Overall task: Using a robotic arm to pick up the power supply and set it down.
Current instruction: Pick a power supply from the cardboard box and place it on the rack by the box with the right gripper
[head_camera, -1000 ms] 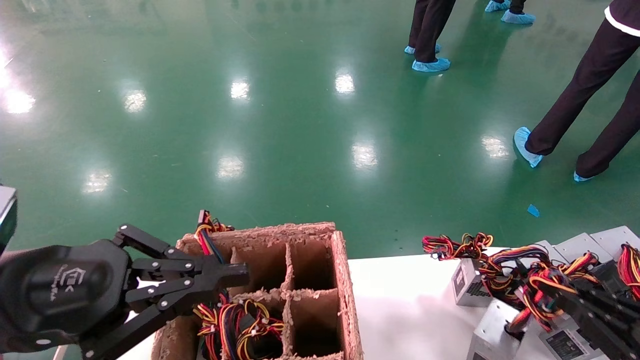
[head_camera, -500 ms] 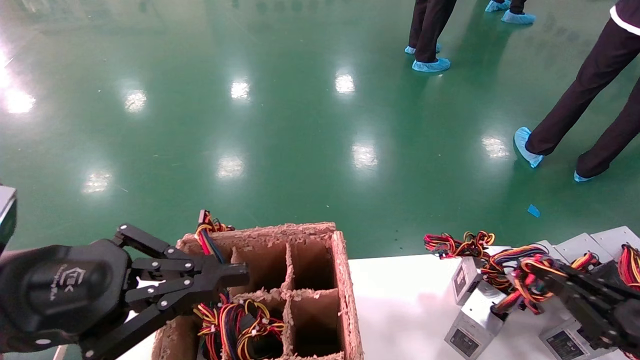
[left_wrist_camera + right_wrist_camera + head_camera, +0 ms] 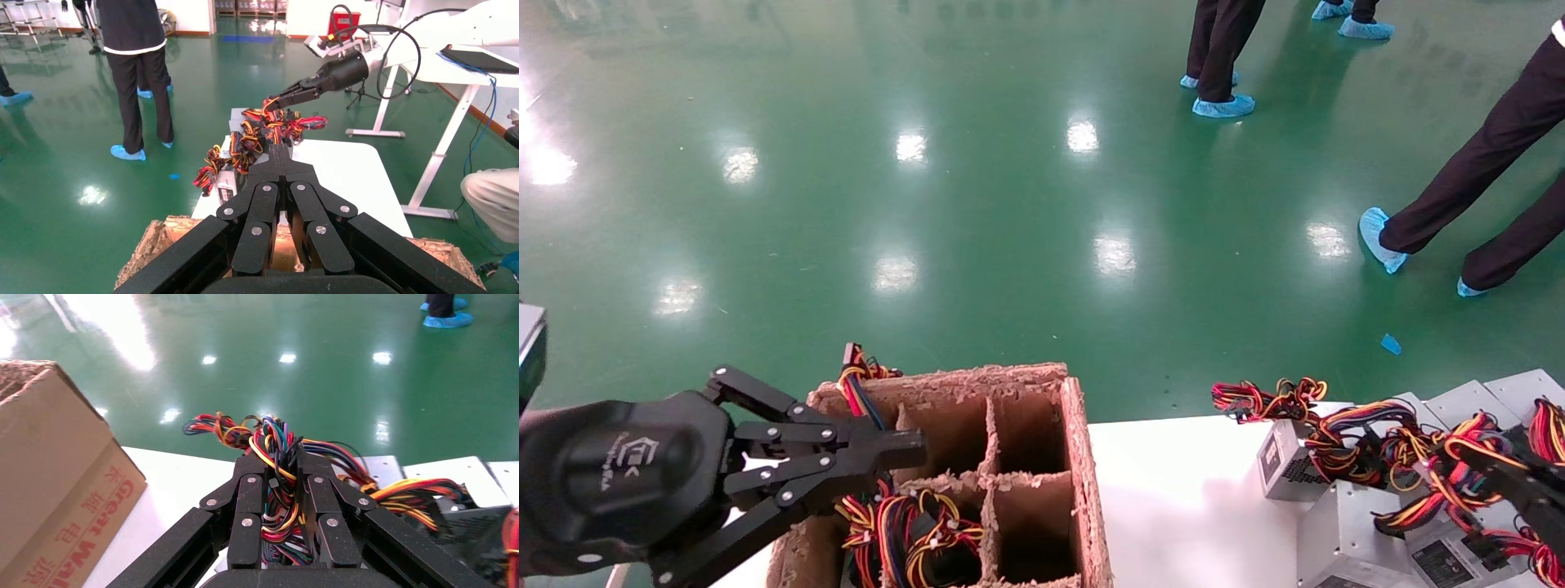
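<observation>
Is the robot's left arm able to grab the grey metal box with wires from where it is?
Probably not. The left tool, shut, sits over the brown cardboard box; the grey metal power supply lies far across the white table, beside the right tool.

The room is bright. Lights from above make white shiny spots on the green floor (image 3: 1009,204), far past the left pincer (image 3: 911,447). One big glare sits past the right pincer (image 3: 281,454). The white table (image 3: 1173,490) shines softly. Everything looks sharp.

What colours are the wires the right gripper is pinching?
Red, yellow, orange and black wires, clearest in the right wrist view.
</observation>
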`<state>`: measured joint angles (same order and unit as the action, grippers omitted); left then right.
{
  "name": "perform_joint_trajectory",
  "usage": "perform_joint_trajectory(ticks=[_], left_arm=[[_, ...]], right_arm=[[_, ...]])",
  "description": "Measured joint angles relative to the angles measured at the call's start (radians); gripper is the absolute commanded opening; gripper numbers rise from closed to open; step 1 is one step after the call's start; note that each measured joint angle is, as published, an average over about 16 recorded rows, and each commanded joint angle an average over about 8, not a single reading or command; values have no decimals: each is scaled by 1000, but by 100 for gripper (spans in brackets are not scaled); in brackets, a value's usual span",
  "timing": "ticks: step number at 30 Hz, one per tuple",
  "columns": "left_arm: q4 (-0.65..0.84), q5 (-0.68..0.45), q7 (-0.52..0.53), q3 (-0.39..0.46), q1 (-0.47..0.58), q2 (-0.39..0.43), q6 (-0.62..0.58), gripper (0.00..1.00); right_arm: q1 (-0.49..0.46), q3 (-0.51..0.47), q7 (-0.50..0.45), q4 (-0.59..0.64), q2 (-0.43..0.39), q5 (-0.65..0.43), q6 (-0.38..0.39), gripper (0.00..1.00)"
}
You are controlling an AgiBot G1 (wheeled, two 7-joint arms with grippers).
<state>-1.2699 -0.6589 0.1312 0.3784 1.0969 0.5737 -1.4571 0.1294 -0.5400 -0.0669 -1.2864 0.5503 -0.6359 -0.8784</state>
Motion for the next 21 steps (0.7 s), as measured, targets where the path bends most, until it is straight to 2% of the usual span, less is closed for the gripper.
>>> perform_joint_trajectory(ticks=[21], left_arm=[[0,0,0,0,0,0,0,0]], right_arm=[[22,-56,33,58,14,0,18,0]])
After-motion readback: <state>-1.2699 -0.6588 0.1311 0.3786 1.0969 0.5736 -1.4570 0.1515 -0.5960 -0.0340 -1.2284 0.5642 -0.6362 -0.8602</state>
